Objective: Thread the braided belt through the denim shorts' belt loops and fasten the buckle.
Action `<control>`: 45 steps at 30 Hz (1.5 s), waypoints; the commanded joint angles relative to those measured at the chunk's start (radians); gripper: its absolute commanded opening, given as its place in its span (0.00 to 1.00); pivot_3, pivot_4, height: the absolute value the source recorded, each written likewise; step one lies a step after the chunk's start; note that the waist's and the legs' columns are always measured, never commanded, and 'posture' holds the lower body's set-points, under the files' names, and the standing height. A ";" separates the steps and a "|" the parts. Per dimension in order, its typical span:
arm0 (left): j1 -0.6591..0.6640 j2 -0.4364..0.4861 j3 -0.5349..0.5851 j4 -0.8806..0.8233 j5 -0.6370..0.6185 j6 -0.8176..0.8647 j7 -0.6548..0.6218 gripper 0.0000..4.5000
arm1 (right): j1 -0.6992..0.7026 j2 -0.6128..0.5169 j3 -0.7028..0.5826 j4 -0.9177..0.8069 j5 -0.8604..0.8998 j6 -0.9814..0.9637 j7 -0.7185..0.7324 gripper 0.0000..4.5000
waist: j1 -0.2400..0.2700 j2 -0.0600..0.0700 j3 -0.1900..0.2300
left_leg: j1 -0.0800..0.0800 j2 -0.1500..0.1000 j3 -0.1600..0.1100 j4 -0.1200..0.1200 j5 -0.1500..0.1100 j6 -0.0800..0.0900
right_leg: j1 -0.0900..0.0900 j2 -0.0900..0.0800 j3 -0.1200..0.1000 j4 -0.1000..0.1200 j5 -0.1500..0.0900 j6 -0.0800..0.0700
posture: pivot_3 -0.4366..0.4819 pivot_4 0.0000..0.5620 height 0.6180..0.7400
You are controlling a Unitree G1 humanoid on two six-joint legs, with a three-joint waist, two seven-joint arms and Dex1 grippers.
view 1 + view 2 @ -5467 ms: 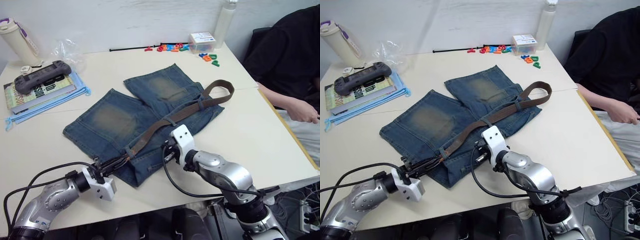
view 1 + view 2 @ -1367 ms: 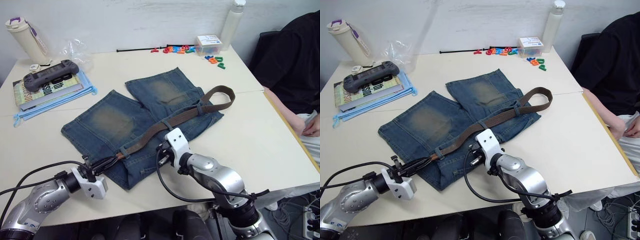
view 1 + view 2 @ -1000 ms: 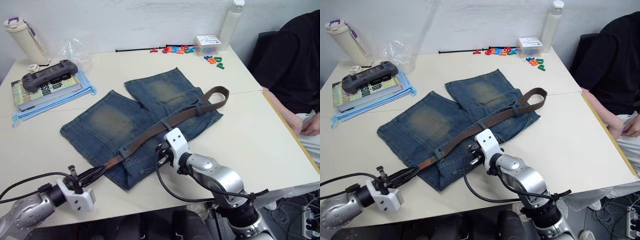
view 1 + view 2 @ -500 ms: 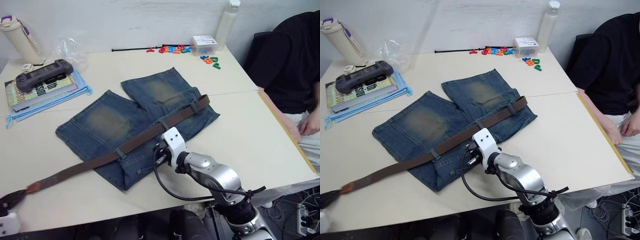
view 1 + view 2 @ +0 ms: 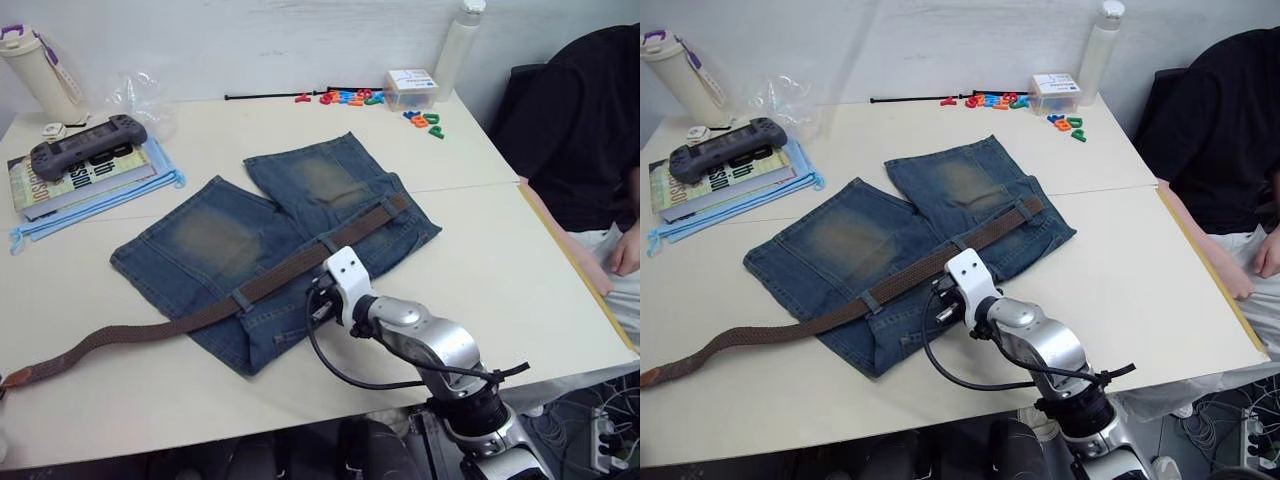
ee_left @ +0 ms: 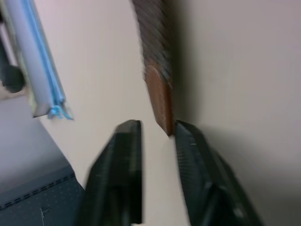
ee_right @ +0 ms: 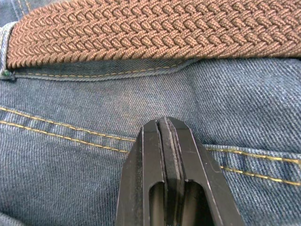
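Note:
The denim shorts [image 5: 215, 240] lie flat in the middle of the table. The braided belt [image 5: 290, 272] runs along their waistband under the belt loops [image 5: 243, 297]. From there it trails left across the table to its leather tip [image 5: 12, 378]. I cannot make out the buckle. My right gripper [image 7: 164, 125] is shut and rests on the denim just below the belt. The left gripper [image 6: 156, 125] is open, and the belt tip [image 6: 160, 106] lies free at its fingertips.
A book with a game controller [image 5: 85, 145] on it and a bottle [image 5: 40, 65] stand at the far left. A thin black cable tie [image 5: 270, 96], toy letters [image 5: 350, 97], a small box [image 5: 412, 85] and a white bottle [image 5: 455, 45] line the back. A person [image 5: 580, 130] sits at the right.
The belt has slid further left through the loops, and its free end now lies slack on the table. The left gripper has opened and let go of the tip, leaving the head views.

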 commanded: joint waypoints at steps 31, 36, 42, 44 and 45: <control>-0.421 -0.418 -0.374 -1.538 -0.826 1.242 -1.158 0.86 | -0.181 -0.714 0.053 0.413 -0.531 -0.957 0.365 0.94 | 0.003 0.012 0.028 | -0.012 -0.004 0.009 0.020 0.012 0.006 | -0.001 0.000 -0.006 0.010 0.003 0.012 | 0.48 0.27 0.81; -0.452 -0.446 -0.433 -1.513 -0.742 1.274 -1.218 0.86 | -0.271 -0.683 0.094 0.641 -0.673 -1.116 0.320 0.94 | 0.009 0.012 0.028 | -0.013 -0.002 0.009 0.031 0.011 0.007 | 0.000 0.000 -0.003 0.015 0.003 0.012 | 0.48 0.27 0.81; -0.488 -0.470 -0.455 -1.455 -0.620 1.295 -1.223 0.80 | -0.313 -0.603 0.093 0.786 -0.732 -1.199 0.294 0.95 | 0.016 0.011 0.027 | -0.011 0.000 0.007 0.034 0.011 0.006 | 0.003 0.000 0.000 0.017 0.005 0.009 | 0.48 0.27 0.81; -0.495 -0.474 -0.461 -1.439 -0.589 1.295 -1.229 0.68 | -0.313 -0.587 0.088 0.814 -0.740 -1.213 0.292 0.83 | 0.016 0.010 0.027 | -0.006 0.000 0.008 0.033 0.011 0.006 | 0.007 0.000 0.001 0.017 0.006 0.009 | 0.48 0.27 0.81; -0.498 -0.478 -0.462 -1.433 -0.579 1.298 -1.229 0.59 | -0.311 -0.583 0.086 0.823 -0.745 -1.219 0.292 0.77 | 0.016 0.010 0.027 | -0.004 0.001 0.008 0.033 0.011 0.006 | 0.009 0.000 0.002 0.017 0.006 0.009 | 0.48 0.27 0.81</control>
